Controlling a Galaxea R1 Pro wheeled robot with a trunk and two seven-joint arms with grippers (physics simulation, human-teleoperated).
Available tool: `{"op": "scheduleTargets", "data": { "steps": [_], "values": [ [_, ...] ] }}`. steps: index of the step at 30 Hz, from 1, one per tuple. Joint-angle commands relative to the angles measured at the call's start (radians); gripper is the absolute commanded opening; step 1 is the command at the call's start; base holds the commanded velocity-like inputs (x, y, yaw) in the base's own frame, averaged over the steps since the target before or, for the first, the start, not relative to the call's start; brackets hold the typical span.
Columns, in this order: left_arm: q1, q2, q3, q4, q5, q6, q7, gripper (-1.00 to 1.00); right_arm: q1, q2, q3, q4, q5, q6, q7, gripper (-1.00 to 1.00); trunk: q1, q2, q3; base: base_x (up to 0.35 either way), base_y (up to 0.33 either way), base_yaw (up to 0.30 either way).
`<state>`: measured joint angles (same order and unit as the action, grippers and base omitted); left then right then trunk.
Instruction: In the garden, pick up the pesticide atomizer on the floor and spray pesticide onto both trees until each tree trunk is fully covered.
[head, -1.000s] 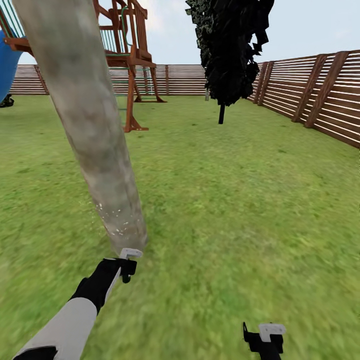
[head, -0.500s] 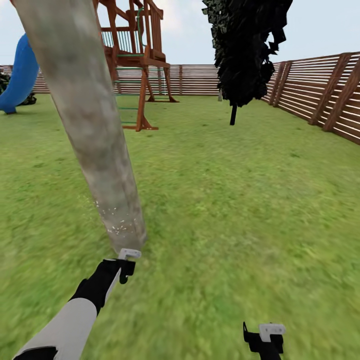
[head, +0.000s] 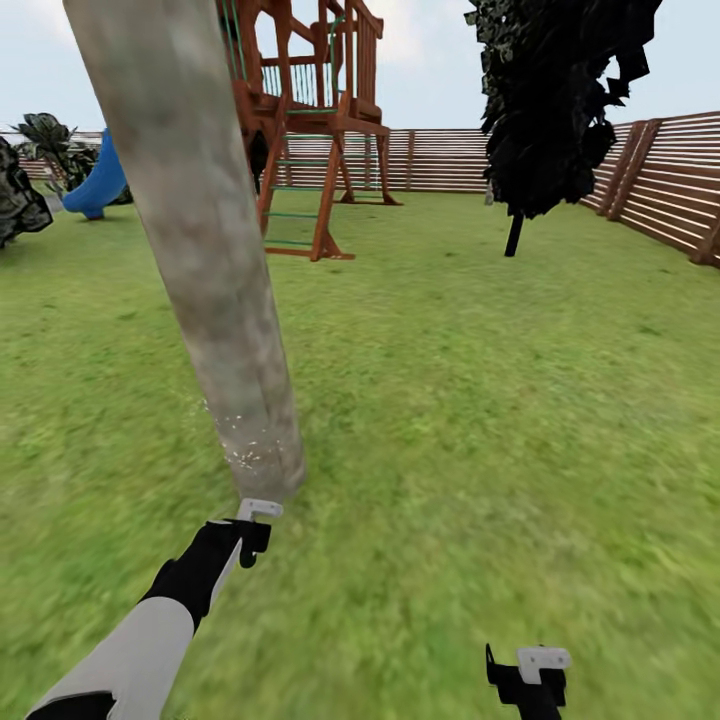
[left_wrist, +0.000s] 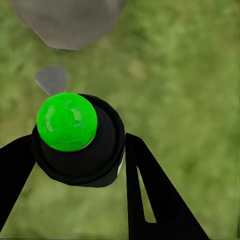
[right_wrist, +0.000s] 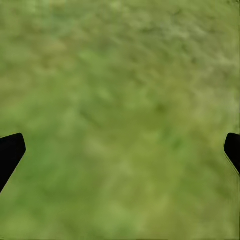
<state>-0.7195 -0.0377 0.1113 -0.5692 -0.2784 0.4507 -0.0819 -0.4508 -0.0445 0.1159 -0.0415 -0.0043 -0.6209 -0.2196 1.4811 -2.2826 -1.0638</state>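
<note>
A thick, leaning, pale grey-brown tree trunk (head: 215, 270) rises from the lawn just ahead of my left arm. Whitish pesticide specks (head: 245, 455) dot its lowest part. My left gripper (head: 255, 528) sits right at the foot of the trunk, shut on the pesticide atomizer (left_wrist: 75, 135), a black body with a round bright green cap held between the two black fingers. The trunk's base (left_wrist: 70, 22) shows just beyond the cap in the left wrist view. My right gripper (head: 530, 672) hangs low over bare grass, open, its fingertips (right_wrist: 10, 152) wide apart.
A red-brown wooden play tower (head: 310, 120) with a blue slide (head: 95, 185) stands behind the trunk. A near-black cone-shaped tree (head: 555, 100) is at the back right, near the slatted fence (head: 660, 180). Dark bushes (head: 20, 195) sit at the far left. Lawn lies open to the right.
The camera has turned left, so the whole scene has slid to the right and the slide and bushes have come into view. Both arms keep their places in the picture.
</note>
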Motion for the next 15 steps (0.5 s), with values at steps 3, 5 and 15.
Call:
{"op": "scheduleTargets", "data": {
  "steps": [3,5,15],
  "values": [
    [0.000,-0.002,0.008,0.001,-0.010,0.003,-0.009,-1.00,0.000,0.000,0.008,0.000,0.000,0.000,-0.007,1.00,0.000,0.000,-0.001,0.074,-0.273,0.156],
    [-0.001,-0.002,0.007,0.002,-0.010,0.003,-0.009,-1.00,0.000,0.000,0.008,0.000,0.000,0.000,-0.007,1.00,0.000,0.000,-0.001,0.008,-0.273,0.015],
    [-0.001,-0.003,0.007,0.002,-0.010,0.003,-0.009,-1.00,0.000,0.000,0.008,0.000,0.000,0.000,-0.007,1.00,0.000,0.000,-0.001,0.001,-0.273,0.083]
  ]
}}
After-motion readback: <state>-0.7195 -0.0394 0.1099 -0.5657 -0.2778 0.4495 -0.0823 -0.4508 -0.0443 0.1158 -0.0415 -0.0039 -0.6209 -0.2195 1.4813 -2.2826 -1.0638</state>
